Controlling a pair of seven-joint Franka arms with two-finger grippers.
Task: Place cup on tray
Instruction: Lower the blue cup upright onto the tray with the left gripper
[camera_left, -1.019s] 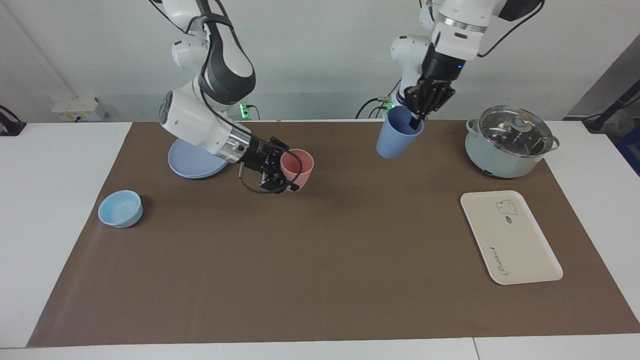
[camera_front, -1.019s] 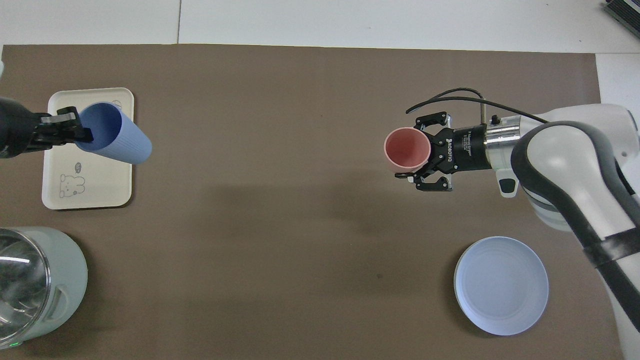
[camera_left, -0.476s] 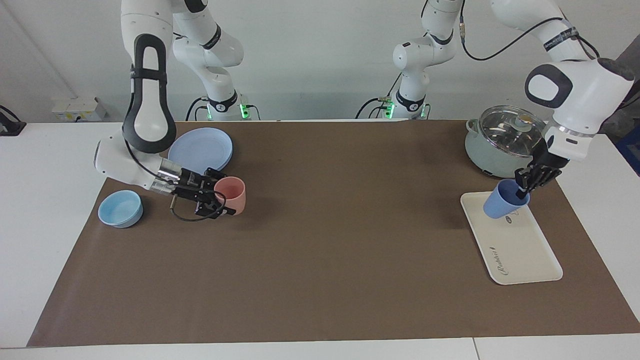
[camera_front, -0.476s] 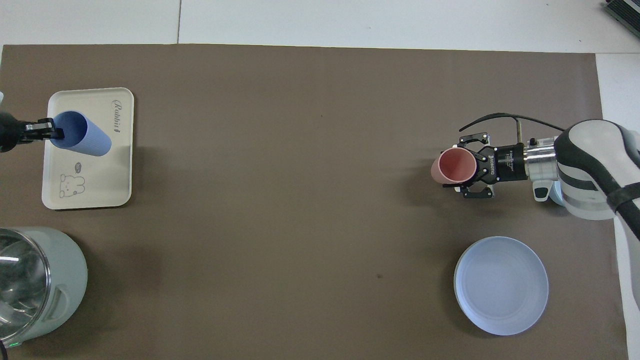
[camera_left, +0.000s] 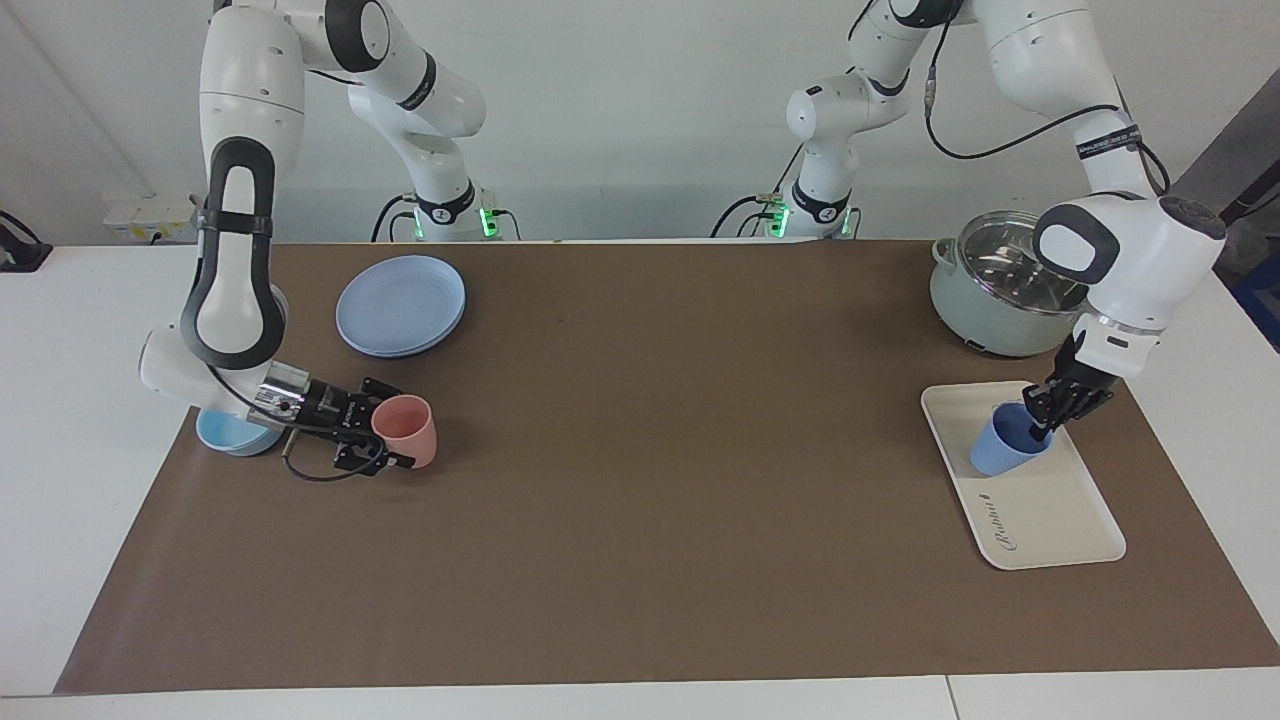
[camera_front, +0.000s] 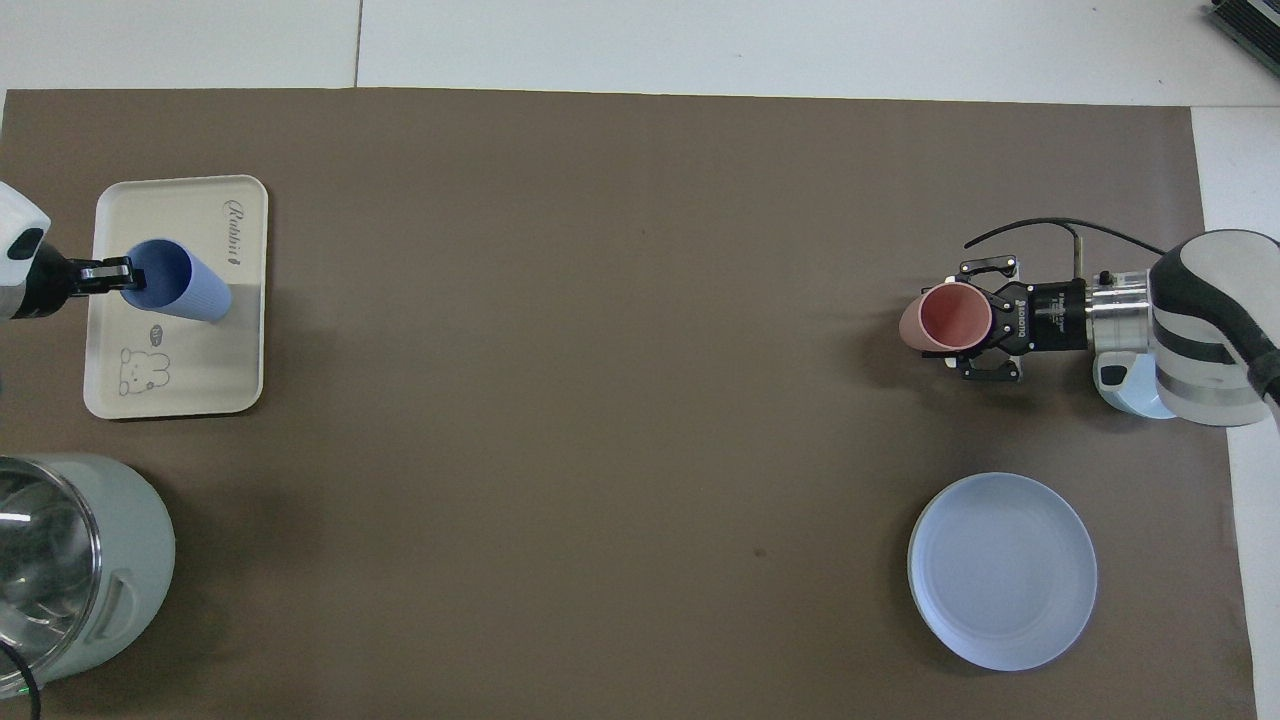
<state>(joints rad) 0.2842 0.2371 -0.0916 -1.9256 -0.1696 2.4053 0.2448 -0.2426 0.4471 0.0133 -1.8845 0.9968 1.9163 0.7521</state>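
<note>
Cup (camera_left: 1005, 448) sits about upright in my left end effector (camera_left: 1040, 425), one finger inside the rim and one outside, so it is pinched by the wall and not around the body. I hold it that way, I reckon, so the base stays free to land flat. Its base looks to be touching or just above the tray (camera_left: 1050, 510), below and a little to one side of the left end effector; I cannot tell which from either view. It stands about upright, so it needs no righting before I let go. The tray's printed lettering lies just beside the cup, and the pot (camera_left: 985, 300) stands near the left arm. My right end effector (camera_left: 385, 440) is well apart at the other end of the table (camera_left: 650, 500), closed on the pink cup (camera_left: 405, 430), gripped side-on and low, which looks to rest on the table. The bowl (camera_left: 225, 435) is right under that wrist, partly covered, and the round plate (camera_left: 400, 305) lies near it, toward the robots. Task nearly done, only the setting down and release left.
</note>
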